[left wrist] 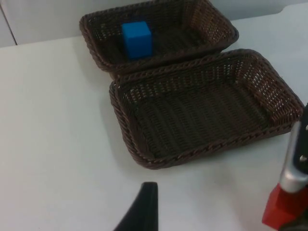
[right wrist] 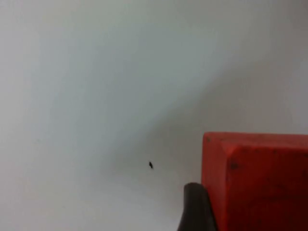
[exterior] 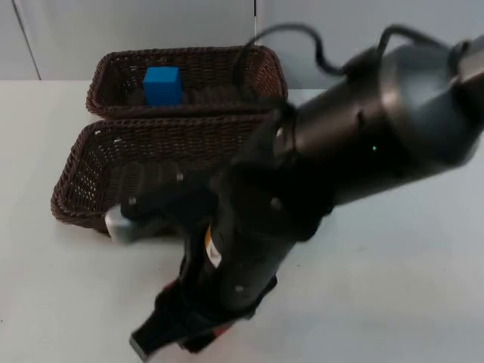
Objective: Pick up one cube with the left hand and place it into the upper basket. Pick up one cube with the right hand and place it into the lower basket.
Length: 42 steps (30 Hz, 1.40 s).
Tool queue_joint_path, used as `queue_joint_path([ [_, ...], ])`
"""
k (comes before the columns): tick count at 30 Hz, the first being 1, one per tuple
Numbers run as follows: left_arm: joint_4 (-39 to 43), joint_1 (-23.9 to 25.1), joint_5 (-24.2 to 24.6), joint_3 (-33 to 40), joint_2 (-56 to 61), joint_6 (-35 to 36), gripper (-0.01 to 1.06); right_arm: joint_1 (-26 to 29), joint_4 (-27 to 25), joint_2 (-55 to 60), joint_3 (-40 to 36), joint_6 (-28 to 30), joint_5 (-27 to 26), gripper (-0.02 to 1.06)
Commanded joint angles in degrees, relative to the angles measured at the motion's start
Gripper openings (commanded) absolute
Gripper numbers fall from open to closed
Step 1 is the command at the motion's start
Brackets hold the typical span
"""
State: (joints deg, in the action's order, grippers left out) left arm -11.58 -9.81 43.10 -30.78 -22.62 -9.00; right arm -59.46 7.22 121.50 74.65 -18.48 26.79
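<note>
Top view: white table (exterior: 378, 302) meets the grey partition wall (exterior: 151, 30). A blue cube (exterior: 162, 85) sits in the upper basket (exterior: 257, 64); the lower basket (exterior: 83, 162) lies adjacent. The right gripper (exterior: 198, 333) reaches the red cube (right wrist: 260, 178), grasp unclear. The left gripper (left wrist: 144, 211) waits, jaw opening unclear.

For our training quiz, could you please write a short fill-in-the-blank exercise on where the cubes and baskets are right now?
1. The blue cube lies inside the ____ basket.
2. The lower basket holds ____ cubes.
3. The cube at the right gripper is coloured ____.
4. The two baskets stand on a ____ table.

Missing words: upper; no; red; white.
</note>
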Motion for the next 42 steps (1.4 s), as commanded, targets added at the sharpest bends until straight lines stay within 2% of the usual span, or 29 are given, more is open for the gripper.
queue_joint_path([
  [1,0.4,0.0,-0.6,0.3,0.4,0.3,0.9,-0.2,0.6,-3.3,0.2,0.1,1.0,0.0],
  [7,0.4,0.0,-0.6,0.3,0.4,0.3,0.9,-0.2,1.9,-10.6,0.2,0.1,5.0,0.0],
  [16,0.2,0.0,-0.6,0.3,0.7,0.3,0.9,-0.2,1.9,-18.3,0.2,1.4,5.9,0.0],
  [26,1.5,0.0,-0.6,0.4,7.3,0.3,0.9,-0.2,1.9,-18.9,0.2,2.1,6.3,0.0],
  [31,1.5,0.0,-2.9,2.0,10.4,0.8,0.9,-0.2,1.9,-18.9,0.2,2.9,6.3,0.0],
  [42,1.5,0.0,-3.1,2.1,11.8,0.9,0.9,-0.1,4.0,-18.9,0.2,2.9,6.0,0.0],
])
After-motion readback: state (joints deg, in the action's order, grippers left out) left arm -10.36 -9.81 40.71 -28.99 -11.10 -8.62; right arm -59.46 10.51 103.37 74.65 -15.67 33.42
